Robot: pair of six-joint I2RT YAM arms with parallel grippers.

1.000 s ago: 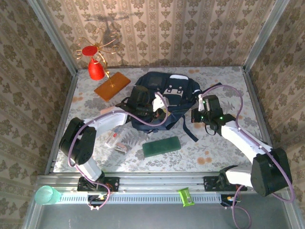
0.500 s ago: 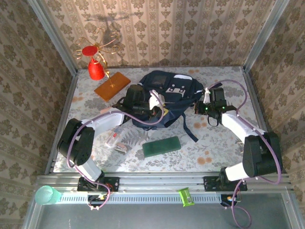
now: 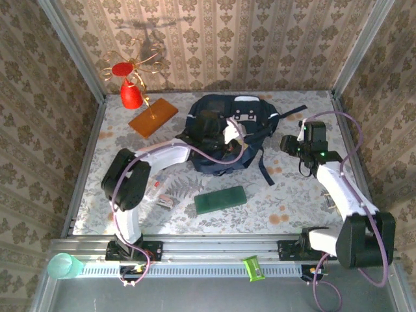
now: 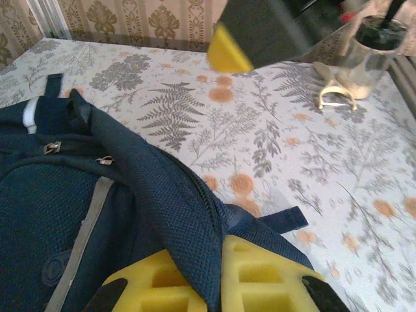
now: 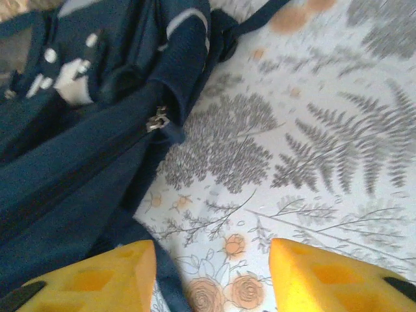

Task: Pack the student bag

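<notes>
The student bag point(image 3: 224, 127), a dark navy backpack with a white patch, lies at the back middle of the table. My left gripper point(image 3: 233, 142) rests on its right half. In the left wrist view the yellow fingers point(image 4: 162, 286) are shut on a fold of the bag's navy fabric point(image 4: 188, 221) beside a zip. My right gripper point(image 3: 286, 143) hovers just right of the bag. Its fingers point(image 5: 325, 273) stand open over the flowered table, nothing between them. The bag point(image 5: 71, 149) lies up-left of them, and a strap point(image 5: 166, 273) runs past the left finger.
A green flat case point(image 3: 220, 199) lies in front of the bag, and a small clear packet point(image 3: 158, 193) lies to its left. An orange board point(image 3: 153, 117) with a red cone stand point(image 3: 132, 94) is at the back left. Patterned walls enclose three sides.
My right gripper has opened and drawn back to the right, away from the bag. The bag has shifted toward the back right, with my left gripper still shut on its fabric.
</notes>
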